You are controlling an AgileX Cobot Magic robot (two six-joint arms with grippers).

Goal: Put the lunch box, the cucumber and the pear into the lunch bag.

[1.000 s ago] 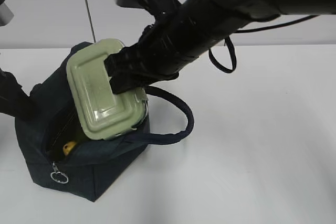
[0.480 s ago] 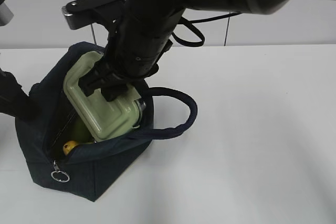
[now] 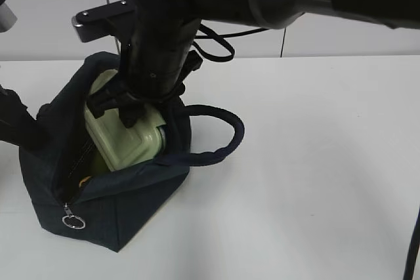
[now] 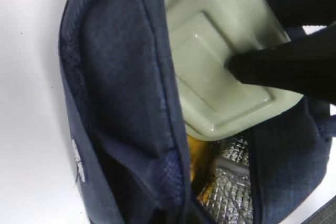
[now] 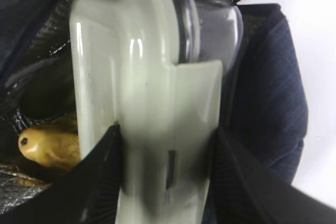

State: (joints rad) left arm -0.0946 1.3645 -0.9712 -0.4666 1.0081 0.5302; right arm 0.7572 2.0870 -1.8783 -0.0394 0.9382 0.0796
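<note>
The navy lunch bag (image 3: 118, 208) stands open on the white table. My right gripper (image 3: 128, 106) is shut on the sage-green lunch box (image 3: 121, 136), which sits tilted and partly inside the bag's mouth. In the right wrist view the black fingers (image 5: 102, 177) clamp the lunch box (image 5: 142, 77) by its lid. The yellow pear (image 5: 47, 145) lies on the bag's floor below it. My left gripper (image 3: 29, 132) is shut on the bag's left rim; its fingertips are hidden by fabric (image 4: 121, 77). The cucumber is hidden.
The bag's padded loop handle (image 3: 223, 142) hangs out to the right. A metal ring pull (image 3: 73, 221) dangles at the front corner. Silver quilted lining (image 4: 231, 182) shows under the lunch box (image 4: 220, 72). White tabletop (image 3: 315, 181) spreads to the right.
My right arm has swung left and down, lowering the lunch box from above the bag into its opening. The pear is now mostly covered in the exterior view. The left arm has stayed put.
</note>
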